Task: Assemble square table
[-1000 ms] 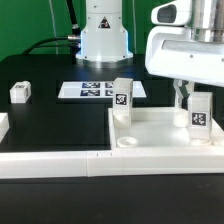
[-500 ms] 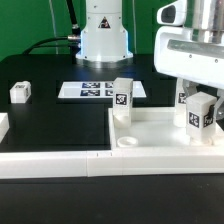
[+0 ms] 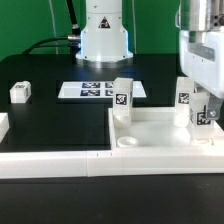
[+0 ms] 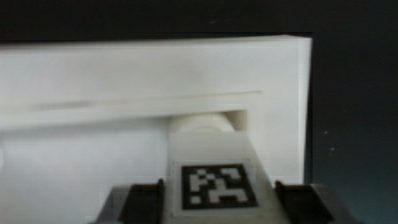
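Black-and-white square tags are carried by the marker board [image 3: 95,90] and by every white block leg. The plainest tag is on the held leg [image 4: 214,185], which is clamped on both sides by the dark fingers [image 4: 125,208], closed to its width. The held leg [image 3: 203,117] is seen upright over the square table top [image 3: 150,128] at the exterior view's right, close to a round corner socket [image 4: 205,126], with the rear leg [image 3: 184,100] just beside it. The corner leg [image 3: 122,98] is stood at the top's far corner, the loose leg [image 3: 20,92] is set well apart on the black counter [image 3: 50,120], and a white rail [image 3: 50,162] is laid along the front.

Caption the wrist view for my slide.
Gripper clasps a tagged white leg over the square tabletop.
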### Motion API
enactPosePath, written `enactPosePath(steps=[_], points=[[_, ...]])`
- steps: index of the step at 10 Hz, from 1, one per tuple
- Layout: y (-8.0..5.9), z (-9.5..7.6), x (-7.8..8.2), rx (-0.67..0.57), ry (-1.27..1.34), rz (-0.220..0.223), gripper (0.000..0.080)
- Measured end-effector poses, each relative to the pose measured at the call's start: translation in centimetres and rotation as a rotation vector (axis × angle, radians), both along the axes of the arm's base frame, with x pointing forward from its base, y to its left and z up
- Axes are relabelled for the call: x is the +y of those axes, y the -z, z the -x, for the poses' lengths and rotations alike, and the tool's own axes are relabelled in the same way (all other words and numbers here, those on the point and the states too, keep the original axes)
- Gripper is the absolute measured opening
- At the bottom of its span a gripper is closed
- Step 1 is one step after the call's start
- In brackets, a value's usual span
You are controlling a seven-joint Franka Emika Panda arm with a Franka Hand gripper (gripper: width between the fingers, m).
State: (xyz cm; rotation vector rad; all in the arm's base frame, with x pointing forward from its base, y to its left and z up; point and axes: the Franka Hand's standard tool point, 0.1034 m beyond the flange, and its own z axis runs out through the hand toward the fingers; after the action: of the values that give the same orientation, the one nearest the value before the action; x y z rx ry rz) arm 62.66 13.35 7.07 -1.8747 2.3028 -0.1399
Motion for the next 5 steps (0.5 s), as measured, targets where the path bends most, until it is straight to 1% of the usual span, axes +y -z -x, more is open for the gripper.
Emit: enactPosePath(steps=[1, 2, 4, 5], points=[[0.06, -0.17, 0.58, -0.041, 0.117, -0.032, 0.0291], [0.05, -0.24, 0.60, -0.051, 0.192, -0.053, 0.0291], [0.08, -0.23, 0.51, -0.051, 0.167, -0.047, 0.0291], [0.06, -0.22, 0.37, -0.051, 0.109, -0.034, 0.0516]])
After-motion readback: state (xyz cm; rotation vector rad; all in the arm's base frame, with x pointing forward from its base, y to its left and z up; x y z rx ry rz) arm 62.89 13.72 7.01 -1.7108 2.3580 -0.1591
